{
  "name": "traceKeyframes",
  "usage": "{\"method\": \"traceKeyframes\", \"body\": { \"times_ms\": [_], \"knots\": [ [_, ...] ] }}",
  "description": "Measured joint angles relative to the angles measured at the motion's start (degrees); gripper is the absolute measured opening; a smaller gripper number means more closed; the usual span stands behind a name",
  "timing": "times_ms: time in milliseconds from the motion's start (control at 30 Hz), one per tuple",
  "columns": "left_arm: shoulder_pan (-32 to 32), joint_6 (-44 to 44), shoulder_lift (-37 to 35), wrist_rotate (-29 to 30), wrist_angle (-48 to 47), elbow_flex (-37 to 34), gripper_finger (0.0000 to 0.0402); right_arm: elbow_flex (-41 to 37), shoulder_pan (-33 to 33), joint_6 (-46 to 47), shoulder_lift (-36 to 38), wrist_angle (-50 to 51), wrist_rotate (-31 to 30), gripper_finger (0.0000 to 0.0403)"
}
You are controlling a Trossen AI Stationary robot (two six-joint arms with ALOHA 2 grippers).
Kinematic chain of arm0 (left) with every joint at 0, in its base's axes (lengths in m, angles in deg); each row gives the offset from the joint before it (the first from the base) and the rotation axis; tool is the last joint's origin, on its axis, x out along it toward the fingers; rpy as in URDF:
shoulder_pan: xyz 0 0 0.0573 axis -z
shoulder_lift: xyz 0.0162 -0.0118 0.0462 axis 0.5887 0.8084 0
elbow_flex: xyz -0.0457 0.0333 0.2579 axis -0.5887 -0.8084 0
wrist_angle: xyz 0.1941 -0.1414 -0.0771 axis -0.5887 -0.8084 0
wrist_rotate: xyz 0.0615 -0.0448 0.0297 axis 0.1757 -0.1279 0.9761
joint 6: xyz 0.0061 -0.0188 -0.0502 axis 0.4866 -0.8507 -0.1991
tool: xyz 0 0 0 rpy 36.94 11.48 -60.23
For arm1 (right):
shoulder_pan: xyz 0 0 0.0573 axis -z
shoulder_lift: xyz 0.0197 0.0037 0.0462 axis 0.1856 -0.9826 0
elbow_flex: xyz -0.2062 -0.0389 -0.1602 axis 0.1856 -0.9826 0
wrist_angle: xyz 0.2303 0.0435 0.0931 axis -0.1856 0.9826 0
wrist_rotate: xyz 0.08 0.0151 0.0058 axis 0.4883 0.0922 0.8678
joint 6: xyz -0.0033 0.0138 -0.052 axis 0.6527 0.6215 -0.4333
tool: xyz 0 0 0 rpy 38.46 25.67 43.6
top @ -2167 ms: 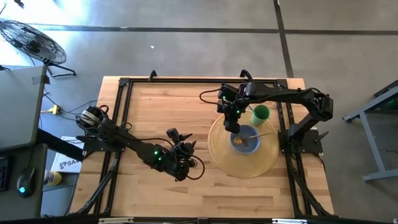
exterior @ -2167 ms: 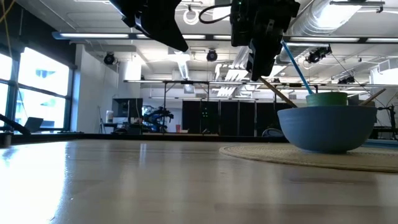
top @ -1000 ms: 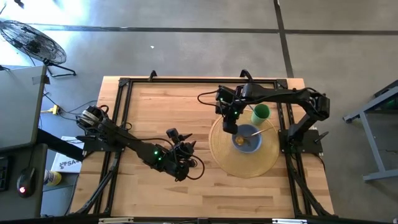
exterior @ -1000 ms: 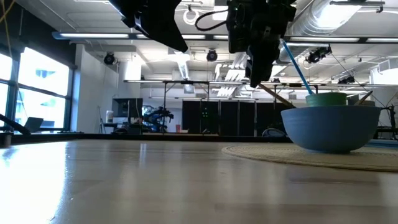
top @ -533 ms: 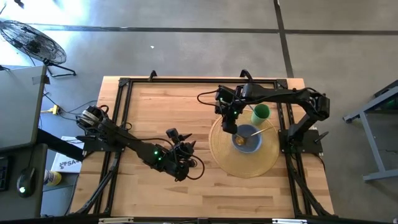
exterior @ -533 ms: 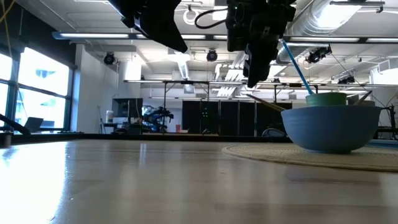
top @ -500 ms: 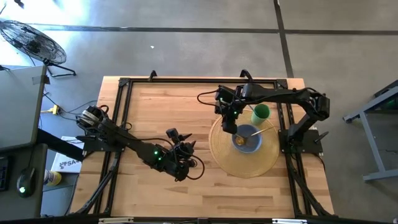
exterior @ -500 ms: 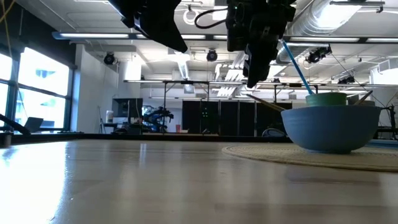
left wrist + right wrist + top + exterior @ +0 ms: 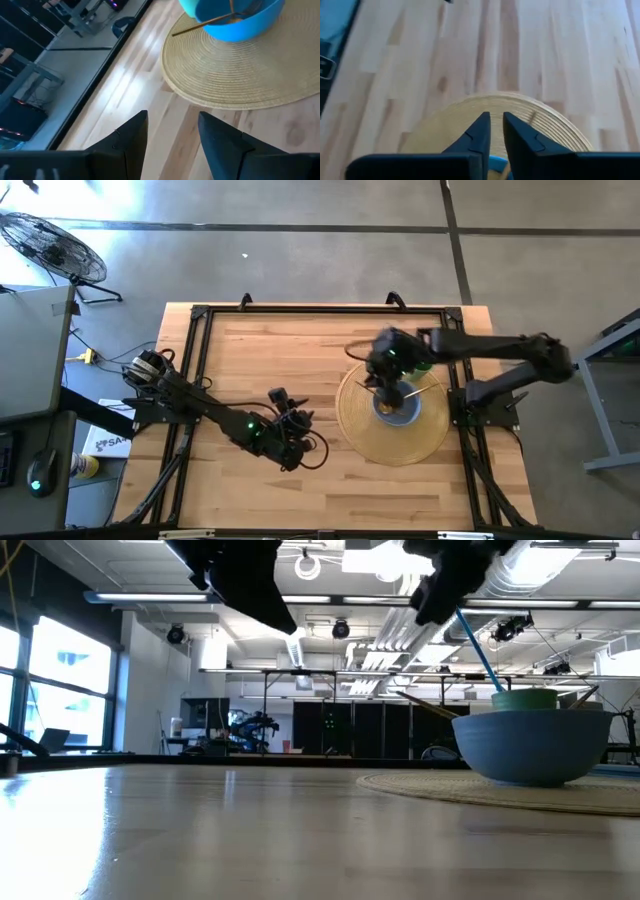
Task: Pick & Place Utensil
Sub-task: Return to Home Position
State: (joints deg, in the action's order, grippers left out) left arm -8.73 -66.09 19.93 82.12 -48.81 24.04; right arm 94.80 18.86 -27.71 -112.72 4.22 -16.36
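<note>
A blue bowl stands on a round woven mat at the table's right. Thin wooden utensil handles stick out of it and lean on its rim. Behind the bowl is a green cup with a blue stick in it. My right gripper hovers above the bowl's left side, shut, with nothing between its fingers. My left gripper hangs open and empty over bare wood left of the mat.
A black frame runs around the wooden tabletop. Bare wood lies left of and behind the mat. In the low view both arms hang in from the top, the right one high above the bowl.
My right gripper has risen almost straight up above the bowl's left side. In the low view it has climbed almost out of the picture's top. The bowl has stayed where it was, but the left utensil handle now leans lower.
</note>
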Motion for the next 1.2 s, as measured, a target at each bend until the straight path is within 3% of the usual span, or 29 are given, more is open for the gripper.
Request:
{"method": "traceKeyframes", "body": {
  "times_ms": [167,400,600,800,1067,1200],
  "knots": [
    [-0.1,2.4,0.0,-2.8,5.0,0.0,0.0170,-12.1,-4.9,5.1,12.0,-9.8,-0.6,0.0012],
    [-3.9,13.2,0.0,-16.8,21.8,-2.4,0.0170,-23.1,-10.9,5.1,29.8,-21.0,-4.4,0.0008],
    [-6.9,19.3,0.0,-26.2,35.6,-6.8,0.0169,-34.9,-11.8,4.2,42.0,-32.4,-5.5,0.0001],
    [-9.9,21.3,-0.9,-26.7,35.3,-9.5,0.0169,-43.5,-11.7,7.3,48.8,-39.1,-4.6,0.0008],
    [-15.1,18.4,-9.7,-22.6,26.8,-13.3,0.0169,-43.4,-11.7,7.4,56.9,-35.2,-3.6,0.0001],
    [-17.4,18.3,-13.6,-25.2,34.4,-19.1,0.0169,-44.5,-11.7,5.8,61.0,-32.3,-4.1,0.0003]
  ]
}}
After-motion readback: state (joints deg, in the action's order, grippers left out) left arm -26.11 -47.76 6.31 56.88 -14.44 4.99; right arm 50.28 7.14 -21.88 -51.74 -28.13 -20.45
